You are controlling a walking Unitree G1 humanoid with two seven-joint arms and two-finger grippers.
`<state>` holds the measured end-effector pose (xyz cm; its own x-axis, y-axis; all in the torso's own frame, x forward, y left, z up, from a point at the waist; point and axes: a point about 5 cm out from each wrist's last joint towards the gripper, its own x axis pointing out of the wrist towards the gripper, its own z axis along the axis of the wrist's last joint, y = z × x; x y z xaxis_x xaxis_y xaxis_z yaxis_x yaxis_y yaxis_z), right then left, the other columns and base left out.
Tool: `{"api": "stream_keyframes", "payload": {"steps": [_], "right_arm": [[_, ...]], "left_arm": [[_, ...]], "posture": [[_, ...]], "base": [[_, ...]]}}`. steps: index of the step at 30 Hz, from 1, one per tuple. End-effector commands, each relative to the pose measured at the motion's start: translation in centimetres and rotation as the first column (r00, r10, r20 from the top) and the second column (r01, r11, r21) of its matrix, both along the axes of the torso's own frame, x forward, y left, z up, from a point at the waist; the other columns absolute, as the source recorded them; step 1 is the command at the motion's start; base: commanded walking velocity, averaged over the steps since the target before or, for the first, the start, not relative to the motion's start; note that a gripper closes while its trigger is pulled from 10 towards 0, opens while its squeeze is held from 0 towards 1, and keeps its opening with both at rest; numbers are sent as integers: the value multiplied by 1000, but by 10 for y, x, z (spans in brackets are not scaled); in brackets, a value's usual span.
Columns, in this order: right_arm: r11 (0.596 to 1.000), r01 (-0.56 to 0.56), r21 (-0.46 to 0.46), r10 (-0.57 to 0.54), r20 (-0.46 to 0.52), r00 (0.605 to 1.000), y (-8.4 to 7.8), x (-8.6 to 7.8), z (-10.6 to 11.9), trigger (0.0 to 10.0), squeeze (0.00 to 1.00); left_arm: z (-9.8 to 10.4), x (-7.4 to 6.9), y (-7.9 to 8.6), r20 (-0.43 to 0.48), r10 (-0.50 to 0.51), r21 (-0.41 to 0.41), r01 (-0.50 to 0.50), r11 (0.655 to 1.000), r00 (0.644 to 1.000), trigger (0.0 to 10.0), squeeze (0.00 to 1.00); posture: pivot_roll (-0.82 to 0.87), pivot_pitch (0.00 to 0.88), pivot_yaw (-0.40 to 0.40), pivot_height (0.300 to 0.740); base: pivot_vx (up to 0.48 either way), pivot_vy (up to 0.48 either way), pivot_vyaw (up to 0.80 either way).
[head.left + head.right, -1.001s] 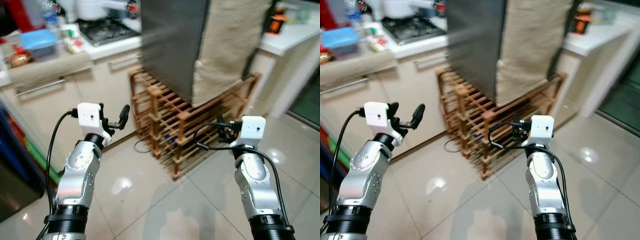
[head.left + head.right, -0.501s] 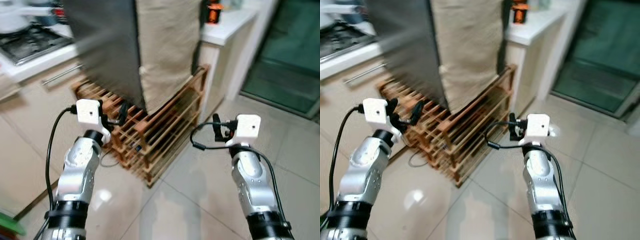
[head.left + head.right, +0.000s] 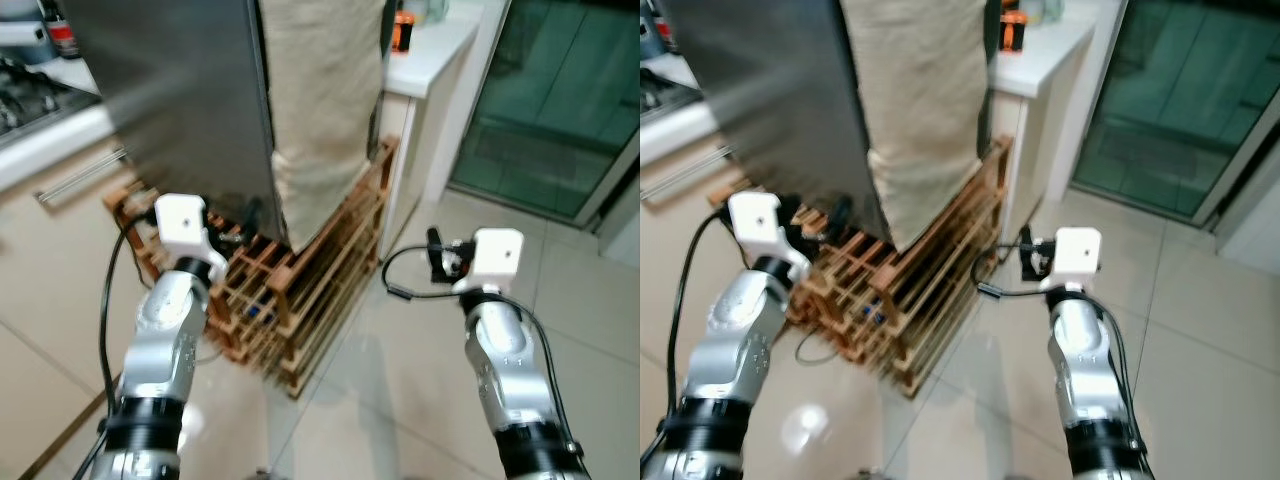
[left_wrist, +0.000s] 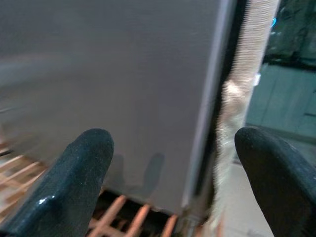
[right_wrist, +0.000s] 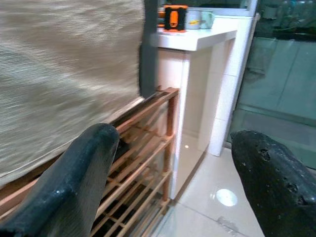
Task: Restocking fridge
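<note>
The camera had swung rightward since a second before: most of the stove and the blue container had slid out of view, and a green glass door had come in at right. Both arms stayed raised with nothing held. The left gripper and right gripper had their fingers spread apart. The grey fridge, draped with a beige cloth, stood on a wooden slatted rack on the glossy tiled floor.

a wooden slatted rack stands on the glossy tiled floor. a beige cloth hangs above it. an orange-and-black item sits on the white counter, beside a glass door.
</note>
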<state>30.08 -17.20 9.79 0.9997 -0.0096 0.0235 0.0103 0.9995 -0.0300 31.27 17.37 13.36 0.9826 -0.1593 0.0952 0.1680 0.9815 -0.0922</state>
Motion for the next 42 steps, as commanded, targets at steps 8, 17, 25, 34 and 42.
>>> {"api": "stream_keyframes", "payload": {"steps": [8, 17, 25, 34, 42], "right_arm": [[1000, 24, -12, -24, 7, 1000, -6, -1, 2, 10000, 0], [997, 0, -77, 10, 124, 992, -12, -70, 27, 10000, 0], [992, 88, -91, -85, 40, 996, -37, -84, 15, 10000, 0], [997, 64, -47, -59, 88, 994, -16, -60, 29, 10000, 0], [997, 59, -48, -55, 71, 996, -15, -55, 25, 10000, 0]], "left_arm": [[3, 2, -8, 15, -20, 21, 20, 1000, 1000, 10000, 0], [-9, -76, 8, -42, -134, 24, 135, 991, 990, 10000, 0], [12, -73, 8, 51, -73, 13, 72, 997, 996, 10000, 0], [29, -48, 6, 69, -15, -1, 15, 1000, 998, 10000, 0], [30, -44, 3, 64, -20, -7, 20, 1000, 998, 10000, 0]], "posture": [[-104, 0, 51, 740], [-103, 0, 53, 740], [-74, 0, 13, 740], [-74, 0, 32, 740], [-84, 0, 40, 740]], "base": [[0, 0, -392], [0, 0, -143], [0, 0, 0], [480, 0, 0], [475, 0, 0]]}}
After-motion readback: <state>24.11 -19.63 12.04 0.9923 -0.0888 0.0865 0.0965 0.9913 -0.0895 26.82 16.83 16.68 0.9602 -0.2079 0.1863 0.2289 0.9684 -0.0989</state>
